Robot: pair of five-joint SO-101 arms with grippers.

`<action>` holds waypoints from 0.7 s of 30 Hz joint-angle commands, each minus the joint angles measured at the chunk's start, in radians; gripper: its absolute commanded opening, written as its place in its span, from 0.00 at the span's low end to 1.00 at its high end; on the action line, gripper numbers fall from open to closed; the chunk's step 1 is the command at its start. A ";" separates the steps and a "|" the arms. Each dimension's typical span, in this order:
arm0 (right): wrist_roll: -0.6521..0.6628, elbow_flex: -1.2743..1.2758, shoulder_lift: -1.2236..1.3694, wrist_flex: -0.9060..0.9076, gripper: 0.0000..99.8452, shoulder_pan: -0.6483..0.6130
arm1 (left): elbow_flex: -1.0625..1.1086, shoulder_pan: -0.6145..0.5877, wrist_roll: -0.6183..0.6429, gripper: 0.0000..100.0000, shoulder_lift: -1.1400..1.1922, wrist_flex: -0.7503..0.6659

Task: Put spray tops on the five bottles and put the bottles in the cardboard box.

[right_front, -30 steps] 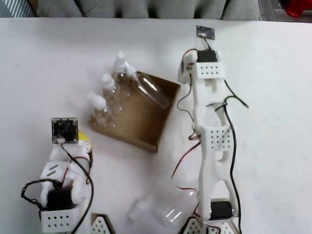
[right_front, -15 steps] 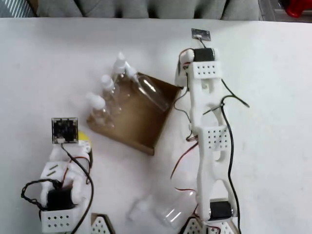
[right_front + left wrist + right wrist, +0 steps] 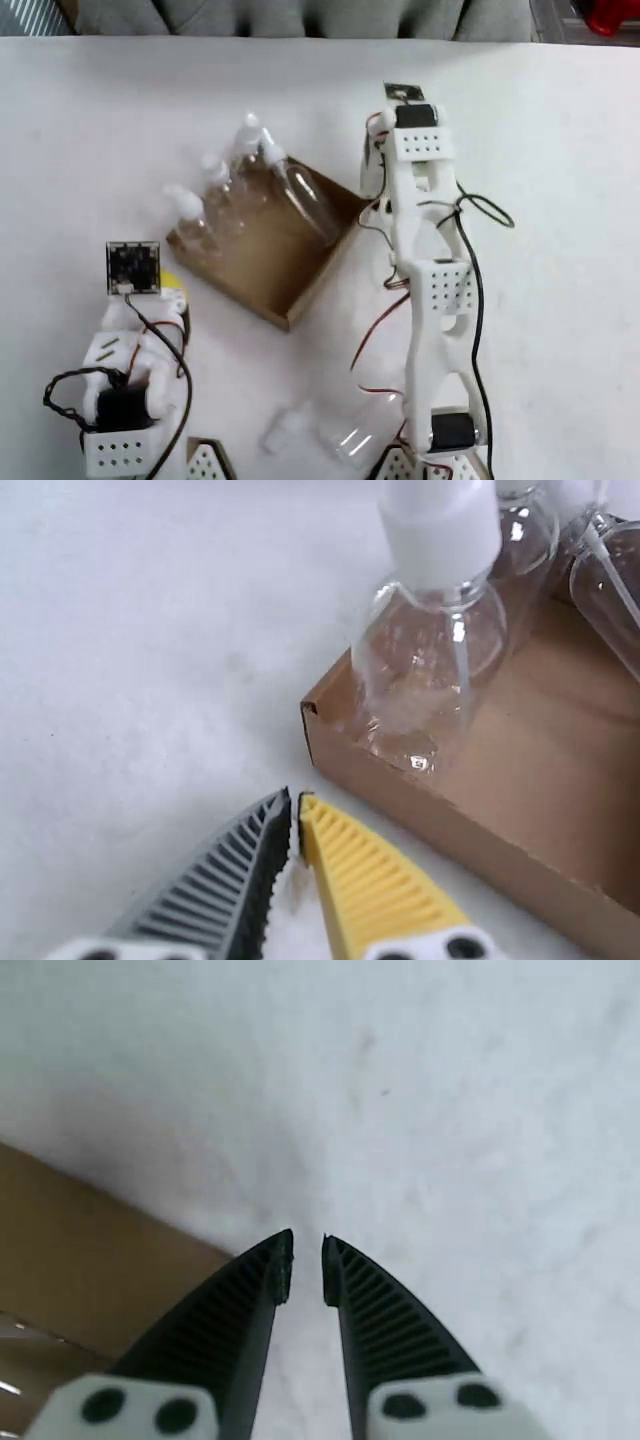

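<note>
Lying just ahead of the closed left gripper [image 3: 296, 810] and beside the closed right gripper [image 3: 307, 1252], the shallow brown cardboard box [image 3: 440, 810] holds clear spray-topped plastic bottles [image 3: 430, 650].

**Bright, soft, even light**

The white table [image 3: 560, 150] is washed bright, nearly blown out. Shadows are faint: a soft grey band lies along the cardboard box [image 3: 80, 1250]. Small highlights glint on the clear bottles [image 3: 430, 650].

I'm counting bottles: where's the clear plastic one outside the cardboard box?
High view: the clear plastic bottle lies on the white table, between the arms' bases, nearer the right one.
</note>
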 commanded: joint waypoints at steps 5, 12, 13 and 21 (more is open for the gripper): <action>0.014 0.196 -0.200 0.025 0.02 -0.030 | -0.003 -0.013 -0.009 0.02 -0.007 -0.032; 0.014 0.390 -0.321 0.022 0.02 -0.051 | -0.003 -0.013 -0.009 0.02 -0.007 -0.032; 0.014 0.420 -0.341 0.022 0.02 -0.053 | -0.003 -0.013 -0.009 0.02 -0.007 -0.032; 0.014 0.626 -0.493 0.021 0.02 -0.090 | -0.003 -0.013 -0.009 0.02 -0.007 -0.032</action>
